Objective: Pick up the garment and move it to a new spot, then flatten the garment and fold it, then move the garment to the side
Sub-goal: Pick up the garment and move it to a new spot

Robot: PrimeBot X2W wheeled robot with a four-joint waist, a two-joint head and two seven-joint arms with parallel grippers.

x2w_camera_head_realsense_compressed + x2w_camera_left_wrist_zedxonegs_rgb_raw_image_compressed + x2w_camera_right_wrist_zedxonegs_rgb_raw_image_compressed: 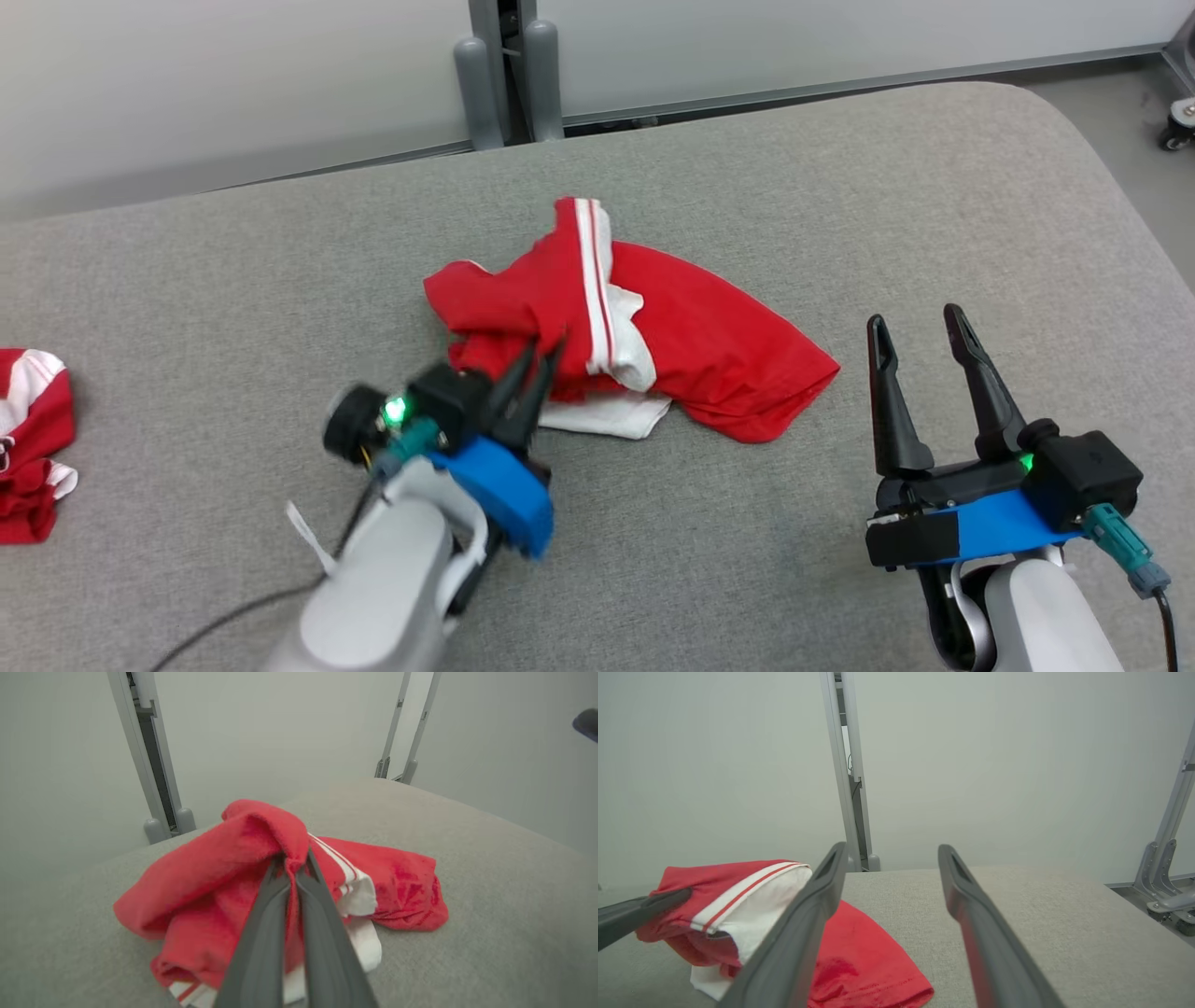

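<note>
Garment: the red and white garment (691, 345) lies in a crumpled heap near the middle of the bench (840, 168).
Left hand: the left hand (540, 359) is closed tight and pinches a red fold on the heap's near left side.
Right hand: the right hand (920, 322) is wide open, holds nothing, and sits apart from the heap, on its right.
Which way: most of the cloth lies ahead and to the right of the left hand. The heap's long way runs left to right.
Nearer arm: the left one, since it has the cloth.
Edges: the bench's far edge is behind the heap. A round corner is at the far right.
Open room: bare bench in front, to the right, and on the left up to another red and white cloth (28, 448).
Guess: a lift comes next, and the loose right end may drag.
</note>
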